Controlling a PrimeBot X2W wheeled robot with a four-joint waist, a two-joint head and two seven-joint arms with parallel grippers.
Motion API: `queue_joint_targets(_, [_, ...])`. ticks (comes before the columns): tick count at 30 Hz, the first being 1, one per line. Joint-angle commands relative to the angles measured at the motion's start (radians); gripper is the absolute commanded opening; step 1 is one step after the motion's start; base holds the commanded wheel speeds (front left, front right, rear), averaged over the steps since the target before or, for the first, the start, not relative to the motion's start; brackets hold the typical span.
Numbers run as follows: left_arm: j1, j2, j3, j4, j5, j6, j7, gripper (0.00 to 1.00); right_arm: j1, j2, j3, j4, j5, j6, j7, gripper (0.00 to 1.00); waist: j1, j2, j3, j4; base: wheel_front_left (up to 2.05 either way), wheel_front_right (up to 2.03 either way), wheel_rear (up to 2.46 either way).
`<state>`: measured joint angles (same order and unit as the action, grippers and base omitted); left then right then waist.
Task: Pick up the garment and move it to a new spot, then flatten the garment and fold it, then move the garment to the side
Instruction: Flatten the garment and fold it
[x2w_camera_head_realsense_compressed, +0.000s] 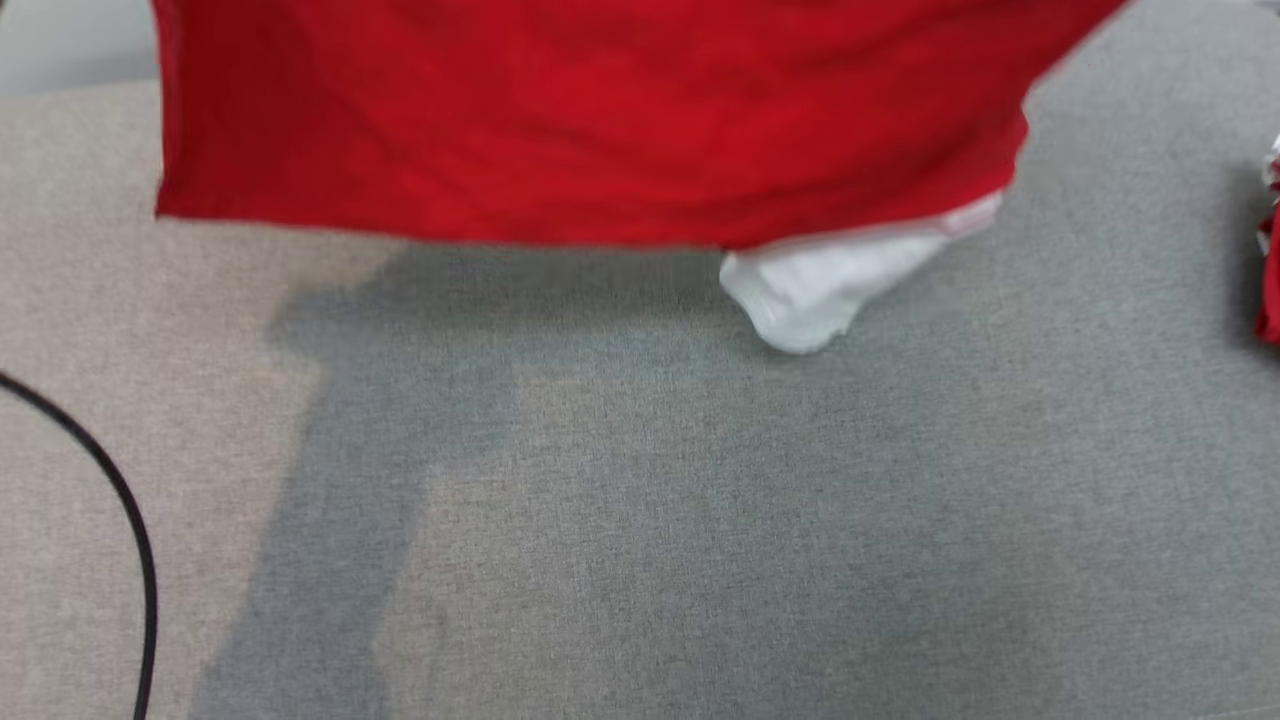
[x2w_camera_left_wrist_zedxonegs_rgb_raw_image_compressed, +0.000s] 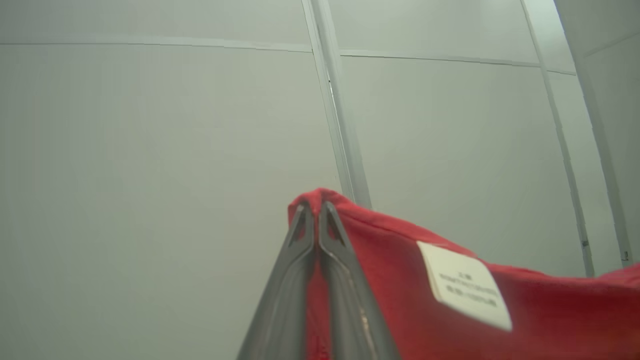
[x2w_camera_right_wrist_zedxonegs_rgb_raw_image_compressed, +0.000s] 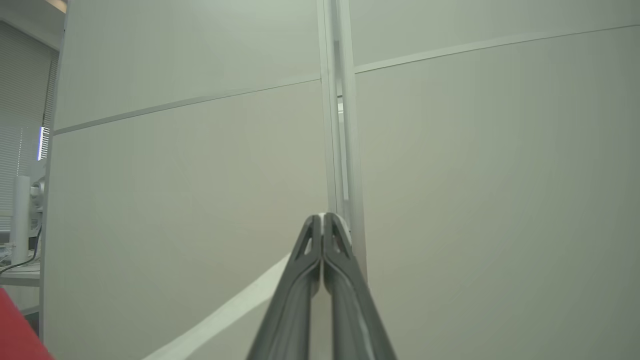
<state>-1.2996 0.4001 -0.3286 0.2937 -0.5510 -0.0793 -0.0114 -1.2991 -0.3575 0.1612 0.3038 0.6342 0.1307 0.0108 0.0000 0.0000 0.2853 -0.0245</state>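
My left gripper (x2w_camera_left_wrist_zedxonegs_rgb_raw_image_compressed: 316, 206) is clenched on a corner of the red garment (x2w_camera_head_realsense_compressed: 590, 120), beside its white label (x2w_camera_left_wrist_zedxonegs_rgb_raw_image_compressed: 465, 285). My right gripper (x2w_camera_right_wrist_zedxonegs_rgb_raw_image_compressed: 323, 219) is clamped shut on its white edge (x2w_camera_right_wrist_zedxonegs_rgb_raw_image_compressed: 225, 315). The garment hangs spread above the grey worktop (x2w_camera_head_realsense_compressed: 700, 520), with a white part (x2w_camera_head_realsense_compressed: 820, 285) dangling lowest.

We find one piece of print: a white label (x2w_camera_left_wrist_zedxonegs_rgb_raw_image_compressed: 465, 285) on the red garment (x2w_camera_left_wrist_zedxonegs_rgb_raw_image_compressed: 550, 320), at about four o'clock in the left wrist view. It carries a few short lines of dark characters, one under the other, but they are too blurred for us to make out any word or number. We can read no other text, brand or sign.
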Motion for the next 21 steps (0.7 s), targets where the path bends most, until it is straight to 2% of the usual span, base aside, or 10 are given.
queue_joint_targets(1, [-0.041, -0.038, 0.015, 0.085, -0.047, -0.009, -0.011, 0.00, -0.059, 0.020, 0.016, 0.078, -0.006, 0.000, -0.040, 0.00, 0.0000, 0.0000, 0.038, 0.000, 0.00, 0.00, 0.00])
queue_joint_targets(7, [-0.201, -0.055, 0.033, 0.301, -0.039, -0.016, -0.075, 0.00, -0.256, 0.090, 0.042, 0.307, 0.004, 0.000, -0.165, 0.00, 0.0000, 0.0000, 0.121, -0.006, 0.00, 0.00, 0.00])
queue_joint_targets(12, [-0.282, -0.074, 0.055, 0.455, -0.072, -0.027, -0.123, 0.00, -0.346, 0.151, 0.061, 0.468, 0.052, 0.000, -0.223, 0.00, 0.0000, 0.0000, 0.159, -0.015, 0.00, 0.00, 0.00])
queue_joint_targets(17, [-0.294, -0.092, 0.035, 0.539, -0.091, -0.044, -0.143, 0.00, -0.355, 0.168, 0.129, 0.537, 0.095, 0.000, -0.204, 0.00, 0.0000, 0.0000, 0.197, -0.019, 0.00, 0.00, 0.00])
queue_joint_targets(21, [-0.215, -0.115, 0.008, 0.578, -0.130, -0.052, -0.164, 0.00, -0.276, 0.151, 0.208, 0.529, 0.170, 0.000, -0.170, 0.00, 0.0000, 0.0000, 0.236, -0.012, 0.00, 0.00, 0.00])
